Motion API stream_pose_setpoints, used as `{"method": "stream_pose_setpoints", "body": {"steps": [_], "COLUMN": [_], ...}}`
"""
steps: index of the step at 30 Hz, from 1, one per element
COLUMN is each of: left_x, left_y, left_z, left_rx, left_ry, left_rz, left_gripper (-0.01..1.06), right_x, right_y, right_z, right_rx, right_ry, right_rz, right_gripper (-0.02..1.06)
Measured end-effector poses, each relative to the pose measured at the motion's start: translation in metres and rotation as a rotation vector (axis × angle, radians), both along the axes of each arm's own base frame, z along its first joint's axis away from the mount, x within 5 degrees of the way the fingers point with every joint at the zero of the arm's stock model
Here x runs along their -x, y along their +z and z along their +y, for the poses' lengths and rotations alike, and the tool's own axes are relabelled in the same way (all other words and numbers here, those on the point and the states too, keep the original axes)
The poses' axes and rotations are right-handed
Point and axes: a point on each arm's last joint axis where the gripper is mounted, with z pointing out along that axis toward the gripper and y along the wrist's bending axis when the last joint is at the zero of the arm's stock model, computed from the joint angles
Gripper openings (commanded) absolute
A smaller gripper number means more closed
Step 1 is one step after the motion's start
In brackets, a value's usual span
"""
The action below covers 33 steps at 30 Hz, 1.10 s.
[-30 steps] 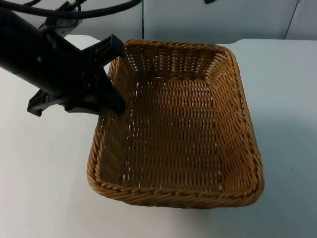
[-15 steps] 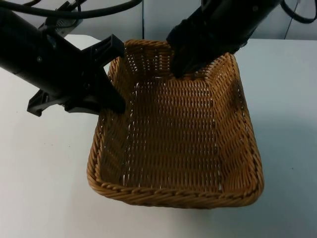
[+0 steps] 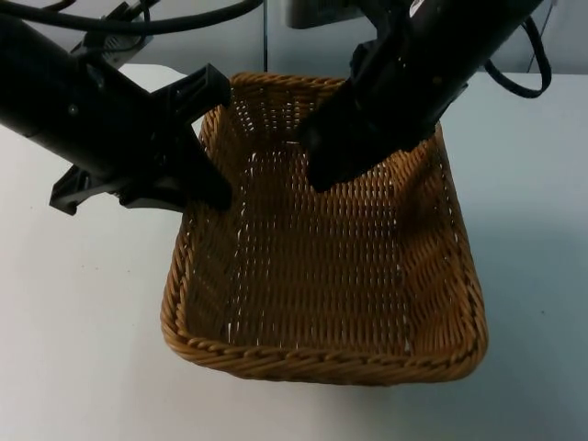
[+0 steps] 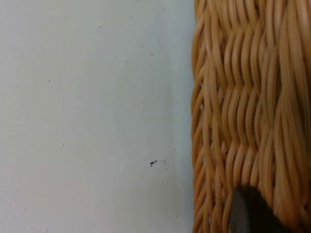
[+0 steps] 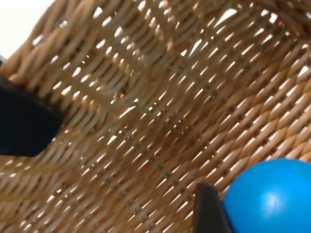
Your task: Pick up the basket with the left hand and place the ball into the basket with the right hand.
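- My left gripper (image 3: 209, 161): jaws clamped on the left wall of the one wicker basket (image 3: 331, 358), which sits over the white bench (image 3: 83, 340).
- My right gripper (image 3: 317, 175): inside the basket at its far end, jaws closed on the one blue ball (image 5: 269, 196).

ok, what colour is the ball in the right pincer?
Blue ball, best seen in the right wrist view, over the wicker basket.

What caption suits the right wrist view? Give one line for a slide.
Right gripper carries the round blue ball over the woven floor of the tan wicker basket, ready for release.
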Motion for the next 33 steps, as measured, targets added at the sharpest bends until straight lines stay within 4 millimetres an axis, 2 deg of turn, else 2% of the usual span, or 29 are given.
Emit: {"method": "stream_pose_setpoints", "body": {"steps": [8,12,13,15,16,20,28,31,33], "left_x": [0.000,0.000,0.000,0.000,0.000,0.000,0.000,0.000,0.000], "left_y": [0.000,0.000,0.000,0.000,0.000,0.000,0.000,0.000,0.000], "left_z": [0.000,0.000,0.000,0.000,0.000,0.000,0.000,0.000,0.001], "left_rx": [-0.002,-0.004,-0.004,-0.004,-0.004,-0.004,-0.006,-0.007,-0.007], "left_ry": [0.000,-0.001,-0.001,-0.001,-0.001,-0.001,-0.001,0.000,0.001], "left_rz": [-0.002,-0.002,-0.002,-0.002,-0.002,-0.002,-0.004,-0.004,-0.005], "left_gripper": [0.00,0.00,0.00,0.00,0.00,0.00,0.00,0.00,0.00], "right_x": [-0.004,-0.004,-0.005,-0.005,-0.006,-0.007,-0.007,-0.007,-0.007], "right_y": [-0.020,-0.020,-0.019,-0.019,-0.019,-0.019,-0.018,-0.018,-0.014], "right_z": [0.002,0.002,0.003,0.003,0.003,0.003,0.003,0.003,0.003], "right_rx": [0.018,0.015,0.012,0.010,0.007,0.002,0.000,-0.001,-0.007], "right_ry": [-0.005,-0.007,-0.008,-0.009,-0.011,-0.013,-0.016,-0.016,-0.017], "right_rz": [0.027,0.020,0.015,0.010,0.003,-0.006,-0.010,-0.011,-0.022], "right_gripper": [0.00,0.04,0.09,0.25,0.25,0.53,0.62,0.67,0.76]}}
